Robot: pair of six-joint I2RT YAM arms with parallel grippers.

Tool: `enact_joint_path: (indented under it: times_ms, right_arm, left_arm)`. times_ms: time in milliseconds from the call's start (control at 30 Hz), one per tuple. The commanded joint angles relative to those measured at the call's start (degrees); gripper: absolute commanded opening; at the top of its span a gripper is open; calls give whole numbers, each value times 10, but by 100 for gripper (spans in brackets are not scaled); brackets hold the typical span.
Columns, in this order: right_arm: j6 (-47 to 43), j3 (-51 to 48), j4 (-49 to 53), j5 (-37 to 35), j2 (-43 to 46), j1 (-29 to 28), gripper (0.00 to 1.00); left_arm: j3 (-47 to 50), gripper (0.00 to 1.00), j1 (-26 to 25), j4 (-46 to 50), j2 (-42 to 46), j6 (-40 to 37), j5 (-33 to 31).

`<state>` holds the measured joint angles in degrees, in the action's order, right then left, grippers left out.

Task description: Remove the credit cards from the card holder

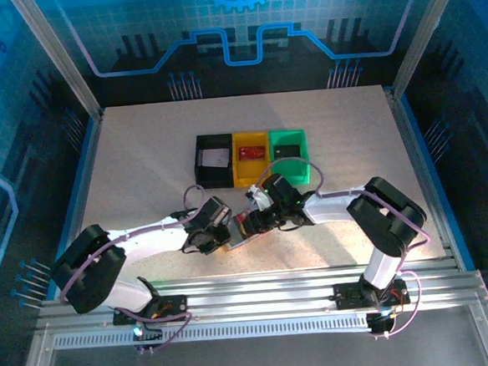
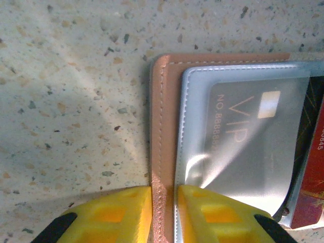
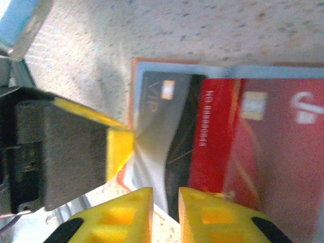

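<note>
The pinkish-tan card holder (image 1: 238, 240) lies open on the table between the two arms. My left gripper (image 2: 164, 212) is shut on its stitched tan edge (image 2: 163, 126), and one of its yellow fingers (image 3: 119, 152) shows in the right wrist view. A black VIP card (image 2: 243, 136) sits under the clear grey pocket (image 3: 147, 147). A red card (image 3: 223, 147) lies beside it on the other half. My right gripper (image 3: 166, 215) hovers over the lower edge of the pocket and the black card, its jaws a narrow gap apart and gripping nothing.
Three small bins stand in a row behind the wallet: black (image 1: 203, 171) with a whitish card, yellow (image 1: 253, 176) with a red card, green (image 1: 302, 172) with a dark card. Speckled tabletop spreads all around, and metal frame rails run along the near edge.
</note>
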<state>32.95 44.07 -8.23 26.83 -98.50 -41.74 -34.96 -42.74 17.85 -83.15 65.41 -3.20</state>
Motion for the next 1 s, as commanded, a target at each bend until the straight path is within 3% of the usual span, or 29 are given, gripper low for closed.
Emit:
enact_joint_path:
  times_ms: [0,100,433,667,967]
  right_arm:
    - [-2,7,41,-53,2,17,19]
    - [-10,12,71,-88,12,17,18]
    - [7,32,72,-97,81,-29,20]
    - [53,45,41,-68,36,-39,20]
    - [78,30,27,-116,3,-39,19]
  left_arm:
    - [39,22,-8,-95,-86,-31,26]
    - [31,22,-7,-78,-73,-53,22]
    - [11,22,-7,-59,-42,-125,26]
    - [4,23,-4,-45,-34,-153,26]
    - [4,23,-1,-43,-33,-167,37]
